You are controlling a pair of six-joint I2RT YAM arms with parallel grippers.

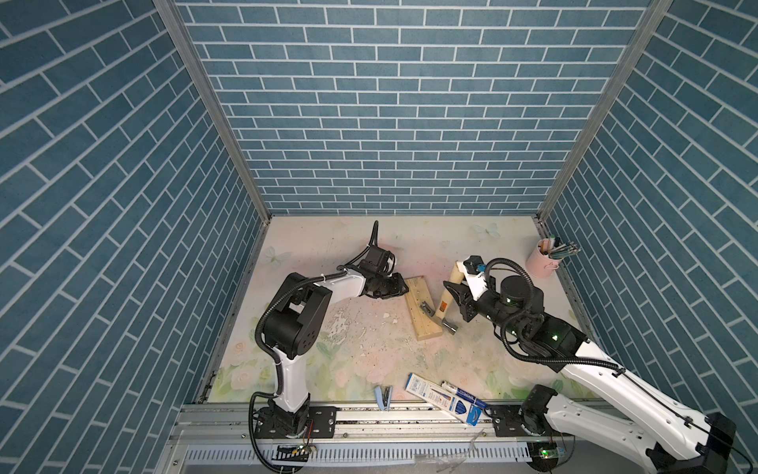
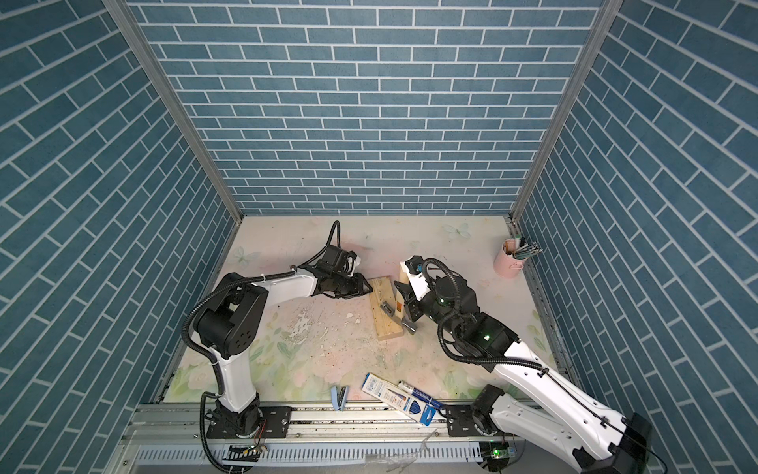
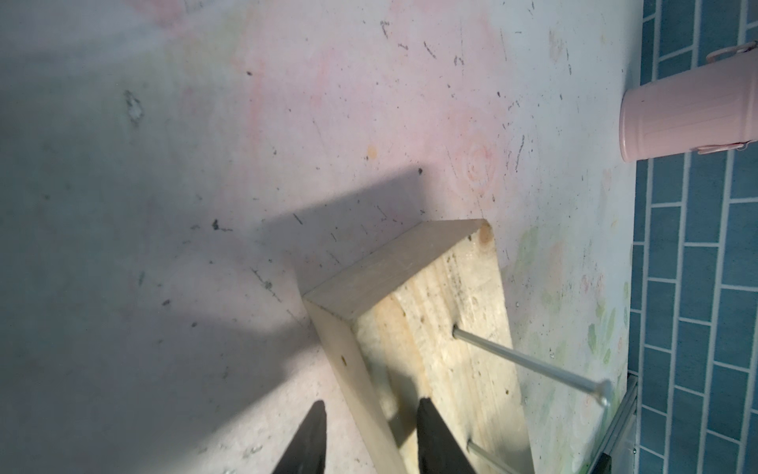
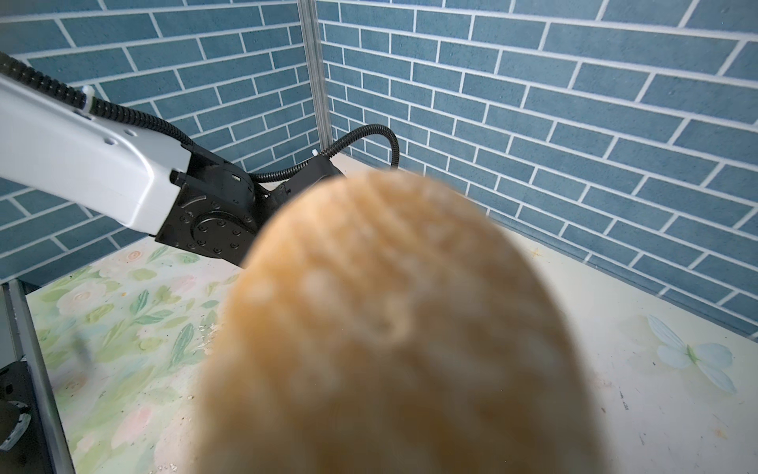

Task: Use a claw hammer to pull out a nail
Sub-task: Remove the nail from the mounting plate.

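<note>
The claw hammer had a pale wood handle and a dark grey head. It stood tilted, with its claw down on the wooden block. A long thin nail stuck out of the block.

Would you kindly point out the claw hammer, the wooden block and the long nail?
claw hammer (image 1: 442,307): in a top view, labelled handle.
wooden block (image 1: 414,293): in a top view, bare top face.
long nail (image 3: 529,362): left wrist view, mid-shaft.
</note>
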